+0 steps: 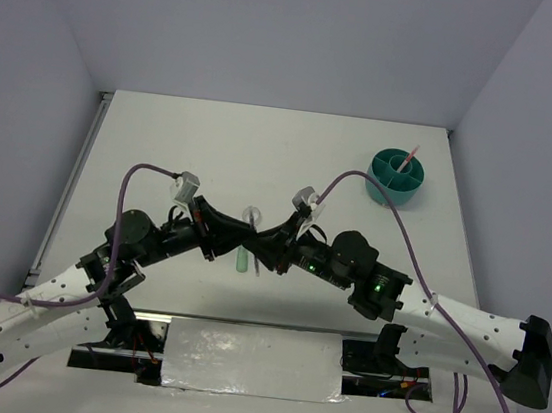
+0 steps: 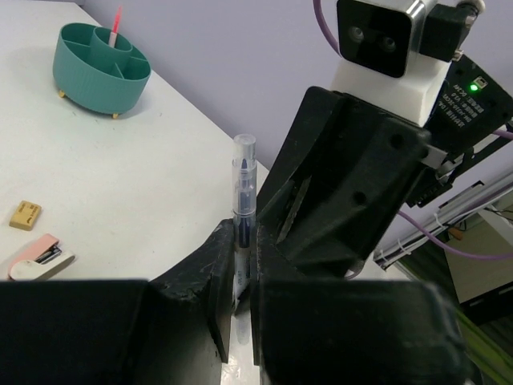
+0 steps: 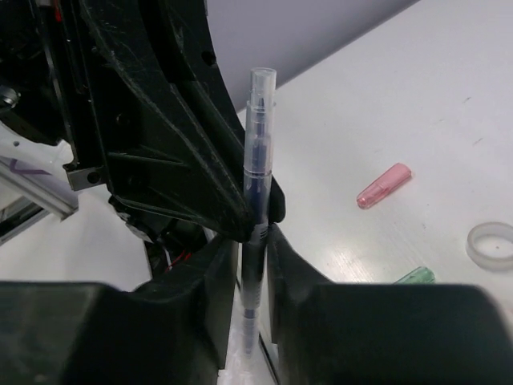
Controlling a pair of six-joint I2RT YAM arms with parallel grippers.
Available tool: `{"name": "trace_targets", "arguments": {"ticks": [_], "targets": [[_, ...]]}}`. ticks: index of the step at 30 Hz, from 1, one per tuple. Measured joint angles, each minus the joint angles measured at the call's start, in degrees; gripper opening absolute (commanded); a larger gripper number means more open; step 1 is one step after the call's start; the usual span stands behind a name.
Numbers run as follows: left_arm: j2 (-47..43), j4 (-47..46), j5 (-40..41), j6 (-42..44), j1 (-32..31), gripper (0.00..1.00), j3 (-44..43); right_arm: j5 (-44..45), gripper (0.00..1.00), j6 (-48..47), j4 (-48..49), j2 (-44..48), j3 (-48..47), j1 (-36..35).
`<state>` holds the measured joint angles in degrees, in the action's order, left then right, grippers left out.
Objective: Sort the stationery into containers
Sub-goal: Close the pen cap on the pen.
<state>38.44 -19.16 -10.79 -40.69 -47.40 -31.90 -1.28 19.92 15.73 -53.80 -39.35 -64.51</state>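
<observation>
Left wrist view puts the left hand (image 2: 242, 253) at the bottom of the frame. Its 2 fingers are pressed onto the lower barrel of a clear pen (image 2: 244, 188) with dark ink, which is tilted between them, capped end up. Right wrist view shows the right hand (image 3: 255, 261) meeting the same pen from the opposite side. Its 2 fingers stand close on either side of the barrel, just next to the left hand's fingertips, but I cannot tell whether they press on it or only flank it. From above, the 2 hands meet tip to tip over the middle of the table (image 1: 213, 148). A mint-green stub (image 1: 241, 260) lies on the table just beside that meeting point. A short pink stub (image 3: 383, 185) and a white tape ring (image 3: 490, 245) lie flat a little further out, apart from each other. Elsewhere on the table a small tan block (image 2: 25, 215) sits near a pink and white item (image 2: 40, 255) that looks like a small stapler. The round teal organiser (image 1: 395, 196) stands at the far right of the table, well apart from both hands. A thin pink pen (image 1: 410, 159) stands tilted in 1 of its compartments, its top above the rim.
</observation>
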Motion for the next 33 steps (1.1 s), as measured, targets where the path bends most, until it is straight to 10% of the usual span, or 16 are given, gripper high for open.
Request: {"name": "trace_targets", "arguments": {"ticks": [3, 9, 14, 33], "targets": [[0.1, 0.0, -0.3, 0.2, 0.0, 0.0, 0.0, 0.7, 0.01, -0.3, -0.6, 0.0, 0.0, 0.2], [0.1, 0.8, -0.2, 0.3, 0.0, 0.11, -0.7, 0.8, 0.0, -0.3, -0.4, 0.0, 0.0, 0.3], [0.1, 2.8, 0.3, 1.8, 0.0, 0.61, -3.1, 0.3, 0.0, -0.3, -0.3, 0.1, 0.0, 0.3], [3.5, 6.3, 3.0, 5.6, 0.0, 0.47, -12.3, -2.0, 0.0, -0.1, -1.5, 1.2, 0.0, 0.3]]}}
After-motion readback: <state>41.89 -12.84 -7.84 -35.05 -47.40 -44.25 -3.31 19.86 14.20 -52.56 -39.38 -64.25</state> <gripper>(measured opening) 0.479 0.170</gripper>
